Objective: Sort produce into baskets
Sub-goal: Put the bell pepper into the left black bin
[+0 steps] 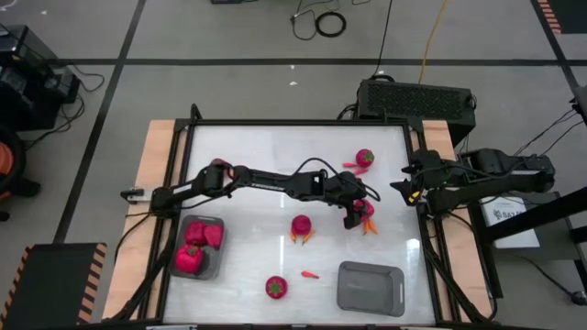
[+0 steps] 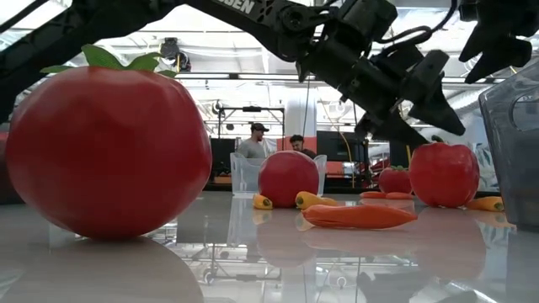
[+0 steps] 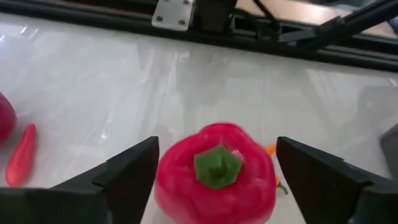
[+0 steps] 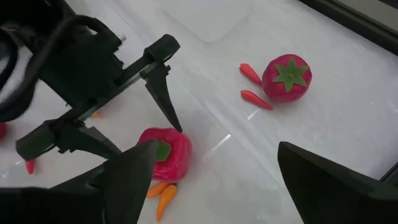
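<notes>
Left gripper (image 1: 359, 213), seen from above, reaches across the white table (image 1: 257, 183) to about three o'clock of its centre, fingers spread on either side of a red pepper (image 1: 367, 212) with small orange pieces (image 1: 369, 225) beside it. Right gripper (image 1: 404, 186) waits just past the table's three o'clock edge, jaws wide and holding nothing. One grey bin (image 1: 199, 247) at eight o'clock carries several magenta pieces (image 1: 190, 258); another grey bin (image 1: 371, 288) sits at five o'clock. A red tomato (image 1: 365, 158) lies at two o'clock with slender red pieces (image 1: 351, 166) beside it, a round red item (image 1: 301, 225) near the centre, another tomato (image 1: 275, 287) at six o'clock, and a small orange piece (image 1: 310, 273) near it.

From table height, a big red tomato (image 2: 105, 151) fills the nine o'clock side; a round red piece (image 2: 288, 178) stands in front of a clear tray (image 2: 246, 175), an orange carrot (image 2: 360, 216) lies before it, and the dark arm (image 2: 354, 50) comes down at one o'clock over a red pepper (image 2: 444, 174). Two people (image 2: 271, 145) sit far behind.

From the left wrist, both fingers (image 3: 130, 174) flank the red pepper (image 3: 216, 174), apart from it on each side; a slender red piece (image 3: 22, 155) lies near.

From the right wrist, its own fingers (image 4: 134, 177) stand wide apart; beyond, the left gripper (image 4: 146, 118) straddles the pepper (image 4: 163, 154), and a tomato (image 4: 286, 78) lies well apart.
</notes>
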Controlling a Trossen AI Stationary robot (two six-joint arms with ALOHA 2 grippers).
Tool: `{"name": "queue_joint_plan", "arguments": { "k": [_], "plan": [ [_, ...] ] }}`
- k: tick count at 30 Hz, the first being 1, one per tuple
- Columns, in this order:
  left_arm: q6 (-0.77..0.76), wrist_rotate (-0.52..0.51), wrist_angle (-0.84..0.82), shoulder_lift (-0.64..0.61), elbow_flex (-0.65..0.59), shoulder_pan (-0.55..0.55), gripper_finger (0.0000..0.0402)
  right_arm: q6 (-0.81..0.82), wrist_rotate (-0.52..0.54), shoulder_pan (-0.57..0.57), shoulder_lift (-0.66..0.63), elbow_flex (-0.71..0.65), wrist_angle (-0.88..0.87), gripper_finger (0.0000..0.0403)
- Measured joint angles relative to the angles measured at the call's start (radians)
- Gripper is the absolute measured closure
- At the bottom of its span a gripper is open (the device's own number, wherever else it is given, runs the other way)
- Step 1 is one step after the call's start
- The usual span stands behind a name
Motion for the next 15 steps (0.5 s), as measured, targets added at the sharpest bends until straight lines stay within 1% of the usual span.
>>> {"name": "queue_joint_plan", "arguments": {
  "k": [6, 11, 15],
  "plan": [
    [0.000, 0.000, -0.004, 0.000, 0.000, 0.000, 0.0123, 0.003, 0.000, 0.000, 0.000, 0.000, 0.000, 0.0074],
    [-0.001, 0.000, -0.052, 0.000, 0.000, 0.000, 0.0152, 0.003, 0.000, 0.000, 0.000, 0.000, 0.000, 0.0074],
    [-0.001, 0.000, -0.059, 0.000, 0.000, 0.000, 0.0171, 0.003, 0.000, 0.000, 0.000, 0.000, 0.000, 0.0074]
  ]
}}
